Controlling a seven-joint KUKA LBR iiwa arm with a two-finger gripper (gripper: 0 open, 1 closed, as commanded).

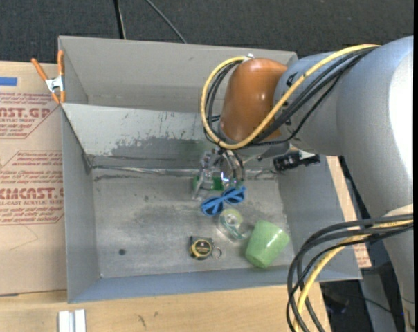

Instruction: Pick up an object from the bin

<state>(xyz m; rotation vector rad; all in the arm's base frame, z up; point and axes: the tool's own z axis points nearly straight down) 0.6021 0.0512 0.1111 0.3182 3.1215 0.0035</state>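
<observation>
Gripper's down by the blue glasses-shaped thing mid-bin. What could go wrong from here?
The gripper sits close beside the blue glasses-shaped thing and a small green piece; it might catch both, or nudge either away.
A clear thing lies right next to the blue one, with a green cup just beyond; a lift could drag or knock them.

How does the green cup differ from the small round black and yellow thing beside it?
The green cup is plain light green; the round thing is dark with yellow. The cup is much bigger than the round thing. The cup lies on its side; the round thing lies flat. Both rest on the bin floor, near its front wall.
</observation>
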